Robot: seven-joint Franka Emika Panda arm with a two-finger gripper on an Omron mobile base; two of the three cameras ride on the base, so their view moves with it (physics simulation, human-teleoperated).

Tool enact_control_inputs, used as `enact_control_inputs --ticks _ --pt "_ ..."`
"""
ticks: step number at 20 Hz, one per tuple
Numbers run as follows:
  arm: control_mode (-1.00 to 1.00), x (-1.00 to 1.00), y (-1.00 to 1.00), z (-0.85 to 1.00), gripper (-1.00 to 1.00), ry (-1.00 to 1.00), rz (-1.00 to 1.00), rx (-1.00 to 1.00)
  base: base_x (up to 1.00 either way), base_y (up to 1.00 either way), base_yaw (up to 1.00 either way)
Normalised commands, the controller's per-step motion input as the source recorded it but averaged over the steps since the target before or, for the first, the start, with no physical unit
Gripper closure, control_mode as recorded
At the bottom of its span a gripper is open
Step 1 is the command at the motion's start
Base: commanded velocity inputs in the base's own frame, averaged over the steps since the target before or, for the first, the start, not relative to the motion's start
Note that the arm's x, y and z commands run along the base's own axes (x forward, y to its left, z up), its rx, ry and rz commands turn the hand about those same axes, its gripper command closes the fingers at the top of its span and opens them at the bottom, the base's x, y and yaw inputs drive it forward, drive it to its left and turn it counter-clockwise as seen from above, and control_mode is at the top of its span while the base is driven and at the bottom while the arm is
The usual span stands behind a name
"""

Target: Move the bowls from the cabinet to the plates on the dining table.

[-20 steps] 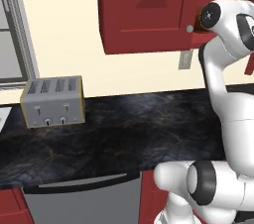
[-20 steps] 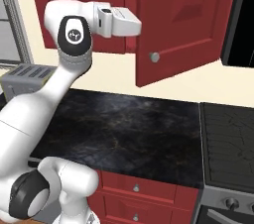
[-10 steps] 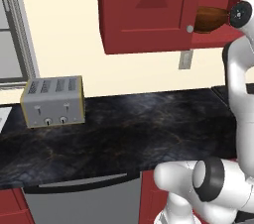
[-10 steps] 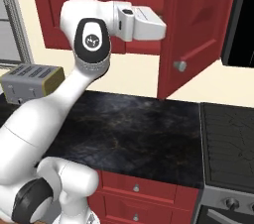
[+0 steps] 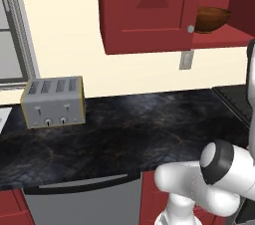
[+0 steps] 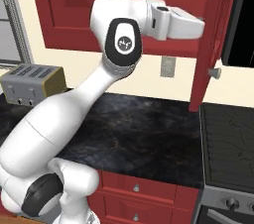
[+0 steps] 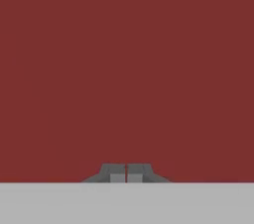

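Note:
A deep, dark brown bowl (image 5: 211,19) sits on the shelf of the red wall cabinet (image 5: 144,10), to the right of the closed door's silver knob (image 5: 190,29). The cabinet's right door (image 6: 211,34) stands swung out, edge-on in the right base view, with its knob (image 6: 214,73) low on it. My gripper (image 6: 199,26) is raised to shelf height with its tip against that door's inner face. In the hand view the fingertips (image 7: 118,173) are shut together, empty, right in front of flat red wood. The plates and the dining table are out of view.
A silver toaster (image 5: 52,102) stands at the left of the black marbled counter (image 5: 149,124). A stove top (image 6: 228,143) lies to the right, with a black appliance (image 6: 243,20) above it. A wall outlet (image 5: 186,59) sits under the cabinet. A window frame is at far left.
The hand has swept right and pushed the right cabinet door wider, from half open to edge-on. The brown bowl inside has come fully into sight. The base stayed put.

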Motion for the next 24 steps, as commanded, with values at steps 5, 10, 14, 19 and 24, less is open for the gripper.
enact_control_inputs --ticks 5,10,14,19,24 --pt "-1.0 0.01 -0.63 0.0 1.0 0.1 -0.01 0.03 0.0 0.0 0.0" --pt "-1.0 0.06 -0.48 -0.03 1.0 0.09 0.0 0.04 0.0 0.0 0.0" --pt "-1.0 0.03 -0.31 -0.07 1.0 0.08 0.0 0.01 0.0 0.0 0.0" --pt "-1.0 0.17 -0.16 -0.17 1.0 0.05 0.0 0.0 0.0 0.0 0.0" --pt "-1.0 0.02 0.08 -0.25 1.0 0.0 0.0 0.0 0.0 0.0 0.0"
